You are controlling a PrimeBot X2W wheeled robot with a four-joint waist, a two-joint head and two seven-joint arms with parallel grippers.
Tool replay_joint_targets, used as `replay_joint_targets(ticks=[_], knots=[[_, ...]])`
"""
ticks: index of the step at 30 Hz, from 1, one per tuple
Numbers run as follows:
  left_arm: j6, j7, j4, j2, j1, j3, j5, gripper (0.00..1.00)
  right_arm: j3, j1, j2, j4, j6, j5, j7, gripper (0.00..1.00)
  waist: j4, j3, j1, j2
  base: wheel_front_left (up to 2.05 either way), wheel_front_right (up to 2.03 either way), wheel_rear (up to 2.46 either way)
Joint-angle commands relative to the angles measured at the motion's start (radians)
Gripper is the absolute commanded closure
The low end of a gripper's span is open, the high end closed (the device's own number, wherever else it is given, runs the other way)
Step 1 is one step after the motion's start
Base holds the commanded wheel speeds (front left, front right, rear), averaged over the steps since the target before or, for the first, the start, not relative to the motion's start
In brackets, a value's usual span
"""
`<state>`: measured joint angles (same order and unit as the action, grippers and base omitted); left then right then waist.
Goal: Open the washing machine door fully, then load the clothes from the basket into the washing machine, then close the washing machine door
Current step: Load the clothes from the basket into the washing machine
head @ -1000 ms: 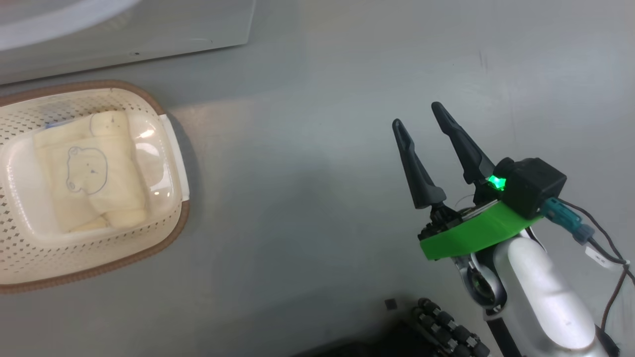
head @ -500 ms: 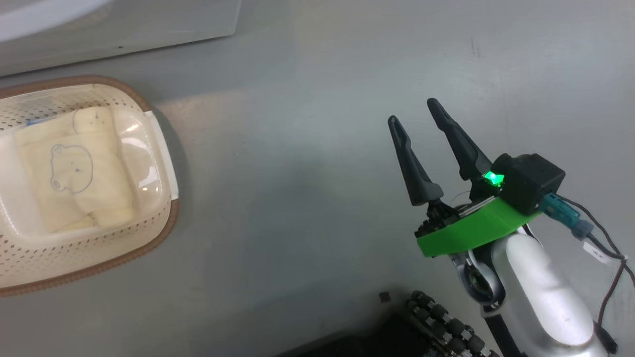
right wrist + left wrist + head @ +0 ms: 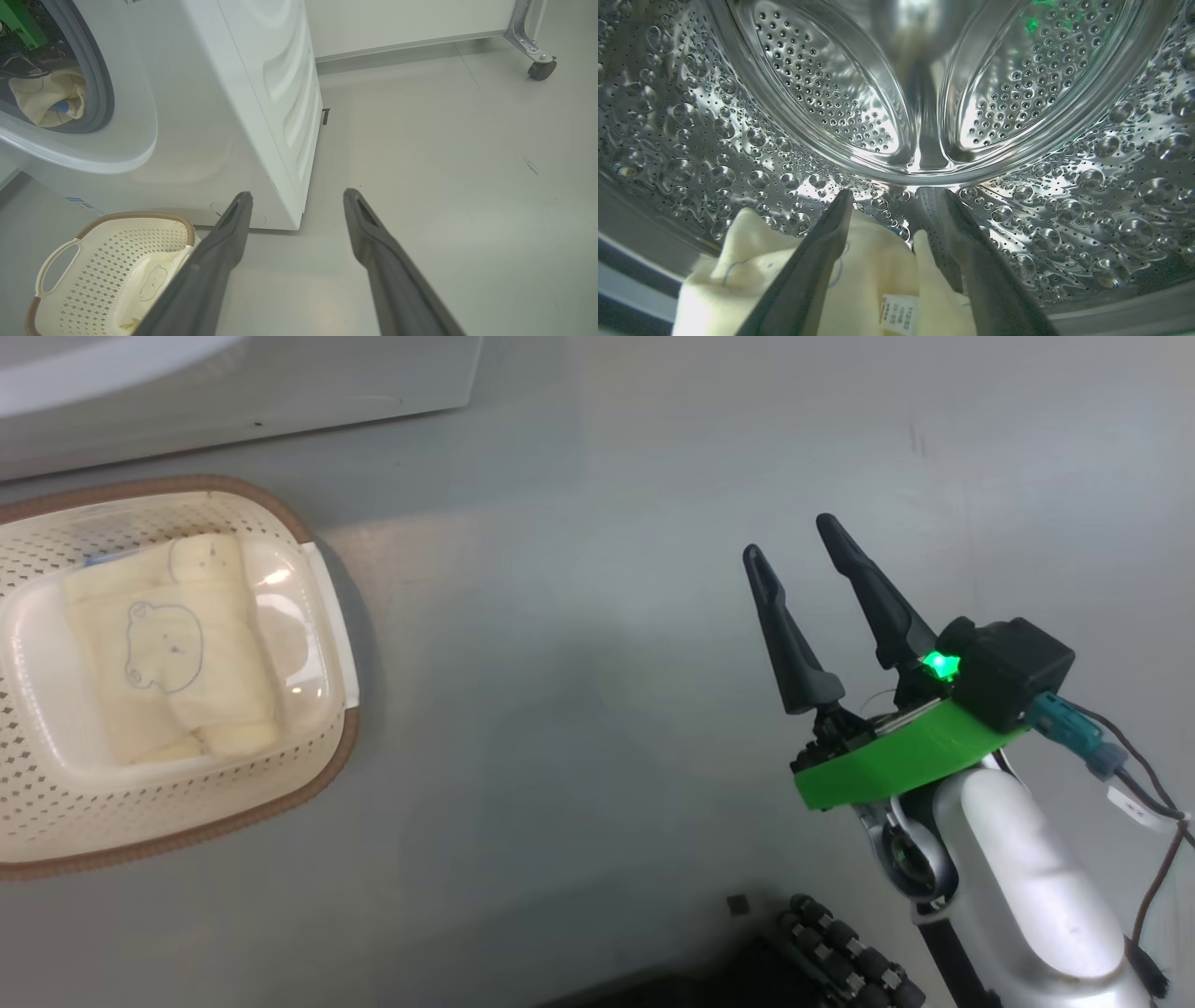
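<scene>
A cream garment [image 3: 873,266] sits bunched between the jaws of the left gripper [image 3: 888,193], which are open around it, inside the steel drum [image 3: 822,93] of the washing machine [image 3: 266,93]. Loading is the step in hand. The next move calls for backing out cleanly. A bear-print garment [image 3: 177,663] lies in the basket [image 3: 327,775] on the floor [image 3: 579,728]. The right gripper [image 3: 791,537] hangs well apart from the basket, its jaws spread and empty.

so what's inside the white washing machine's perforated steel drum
A pale cream-yellow garment with a white tag, between the left gripper's dark fingers. Whatever lies beneath it is hidden.
</scene>
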<state>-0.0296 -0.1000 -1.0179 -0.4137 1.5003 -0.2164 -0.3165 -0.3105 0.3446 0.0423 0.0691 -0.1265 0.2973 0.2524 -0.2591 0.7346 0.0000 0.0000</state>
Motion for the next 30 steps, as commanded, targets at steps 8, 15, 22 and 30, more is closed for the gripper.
replay_joint_targets(ticks=[8,15,22,30], knots=[[0.046,-0.114,0.113,-0.003,-0.209,0.022,-0.026,0.00,0.043,-0.019,0.008,-0.022,-0.004,-0.030,0.009,0.00,0.043,-0.072,0.0000,0.0000,0.00,0.00,0.00],[0.095,-0.156,0.330,0.044,-0.464,0.044,-0.050,0.00,0.100,-0.054,0.008,-0.020,-0.004,-0.053,0.009,0.00,0.082,-0.147,0.0000,0.0000,0.00,0.00,0.00],[0.173,-0.161,0.640,0.089,-0.776,0.064,-0.049,0.00,0.144,-0.085,0.008,-0.017,-0.004,-0.075,0.009,0.00,0.108,-0.223,0.0000,0.0000,0.00,0.00,0.00],[0.230,-0.162,0.871,0.144,-1.039,0.050,-0.026,0.00,0.175,-0.120,0.008,-0.003,-0.004,-0.103,0.009,0.00,0.140,-0.301,0.0000,0.0000,0.00,0.00,0.00]])
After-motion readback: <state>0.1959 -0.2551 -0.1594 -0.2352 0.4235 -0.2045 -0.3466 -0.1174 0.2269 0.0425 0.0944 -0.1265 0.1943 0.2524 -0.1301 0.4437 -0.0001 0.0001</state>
